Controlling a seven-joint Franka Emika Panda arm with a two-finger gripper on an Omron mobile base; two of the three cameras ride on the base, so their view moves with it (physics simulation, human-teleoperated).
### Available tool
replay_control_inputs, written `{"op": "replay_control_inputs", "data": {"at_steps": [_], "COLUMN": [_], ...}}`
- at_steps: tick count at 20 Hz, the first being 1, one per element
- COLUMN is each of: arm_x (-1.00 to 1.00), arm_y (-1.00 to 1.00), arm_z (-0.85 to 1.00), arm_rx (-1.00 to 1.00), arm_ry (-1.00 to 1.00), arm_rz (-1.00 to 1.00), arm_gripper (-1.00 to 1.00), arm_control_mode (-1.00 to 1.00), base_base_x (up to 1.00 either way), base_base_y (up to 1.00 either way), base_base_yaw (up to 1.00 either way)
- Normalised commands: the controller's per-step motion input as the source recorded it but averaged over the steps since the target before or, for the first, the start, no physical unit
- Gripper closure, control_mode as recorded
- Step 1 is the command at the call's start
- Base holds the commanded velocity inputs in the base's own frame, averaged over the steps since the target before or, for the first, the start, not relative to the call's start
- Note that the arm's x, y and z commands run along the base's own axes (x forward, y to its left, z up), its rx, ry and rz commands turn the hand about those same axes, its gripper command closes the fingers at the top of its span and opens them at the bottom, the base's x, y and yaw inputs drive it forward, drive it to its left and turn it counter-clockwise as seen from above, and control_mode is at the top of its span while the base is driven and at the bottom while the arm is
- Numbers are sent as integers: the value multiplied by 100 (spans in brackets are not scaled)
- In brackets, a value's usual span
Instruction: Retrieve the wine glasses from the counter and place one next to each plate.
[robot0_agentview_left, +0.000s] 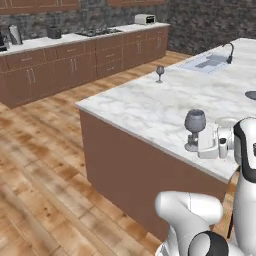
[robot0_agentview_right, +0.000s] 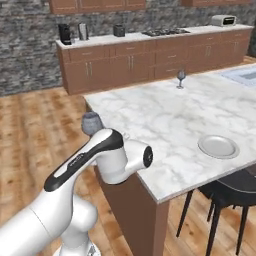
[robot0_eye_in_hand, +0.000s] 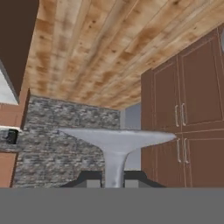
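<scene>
- One wine glass (robot0_agentview_left: 194, 128) is held upright in the air by the counter (robot0_agentview_left: 150, 107) edge, its stem (robot0_eye_in_hand: 114, 168) pinched between the gripper (robot0_eye_in_hand: 113, 178) fingers.
- A second glass (robot0_agentview_right: 181, 78) stands well apart, across the counter.
- A pale plate (robot0_agentview_right: 218, 146) lies near the counter's other edge.

Pale plate (robot0_agentview_right: 218, 146) on marble counter (robot0_agentview_right: 165, 115)

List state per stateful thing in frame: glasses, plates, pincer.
near wine glass: upright, foot in the air by the counter's near edge, stem between the pincer fingers
far wine glass: upright, standing free at the counter's far side
pale plate: flat on the counter, nothing on it
pincer: shut on the near glass's stem
</scene>
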Motion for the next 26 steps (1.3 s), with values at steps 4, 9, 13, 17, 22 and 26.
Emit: {"op": "replay_control_inputs", "data": {"at_steps": [4,9,13,17,22,26], "arm_x": [0,0,0,0,0,0], "arm_y": [0,0,0,0,0,0], "arm_z": [0,0,0,0,0,0], "arm_rx": [0,0,0,0,0,0], "arm_ry": [0,0,0,0,0,0], "arm_rz": [0,0,0,0,0,0], "arm_gripper": [100,100,100,100,100,100], "arm_control_mode": [100,100,100,100,100,100], "base_base_x": [-55,-65,0,0,-70,-78], "base_base_y": [-100,-66,-100,-100,-100,-100], "base_base_yaw": [41,38,49,56,43,34]}}
